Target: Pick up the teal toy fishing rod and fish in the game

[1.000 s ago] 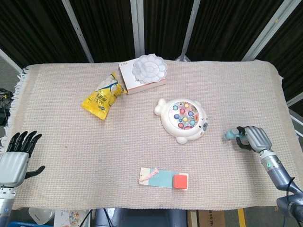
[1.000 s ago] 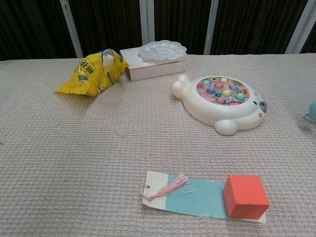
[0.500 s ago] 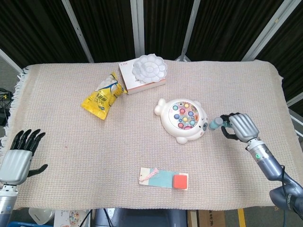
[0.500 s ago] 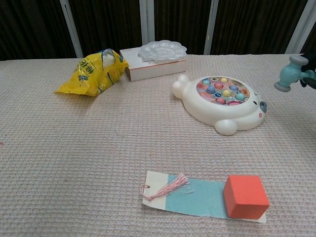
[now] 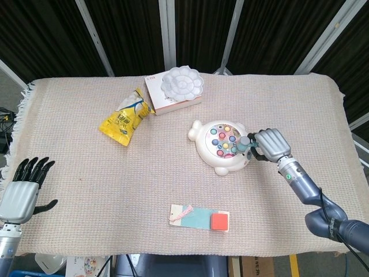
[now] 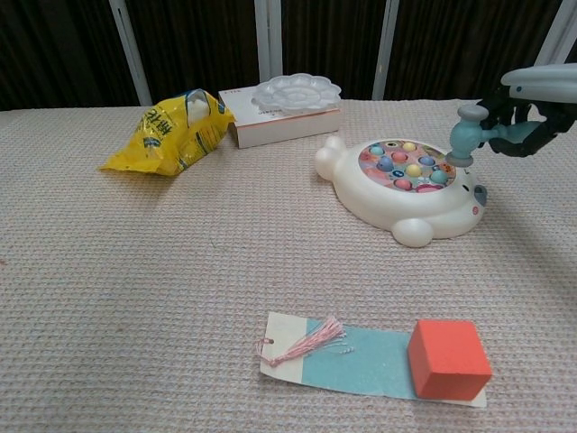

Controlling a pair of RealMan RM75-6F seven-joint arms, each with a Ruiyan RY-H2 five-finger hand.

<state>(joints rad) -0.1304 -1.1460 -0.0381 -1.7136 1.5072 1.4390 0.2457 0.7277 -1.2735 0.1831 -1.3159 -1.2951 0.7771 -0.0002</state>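
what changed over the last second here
The right hand, gripping the teal fishing rod throughout, carried it from the right edge of the table leftward to the fishing game; the rod's tip now hangs over the game's right rim. The left hand barely shifted, open at the near left corner. The yellow bag, white palette, box, card and red cube stayed put.

Robot lab test bench, woven beige cloth [image 5: 86, 173] over table, black curtain panels [image 5: 46, 34], metal struts [image 5: 95, 34]

Right hand [image 5: 272, 144] curled closed, arm reaching in; left hand [image 5: 22, 188] hangs open, fingers apart
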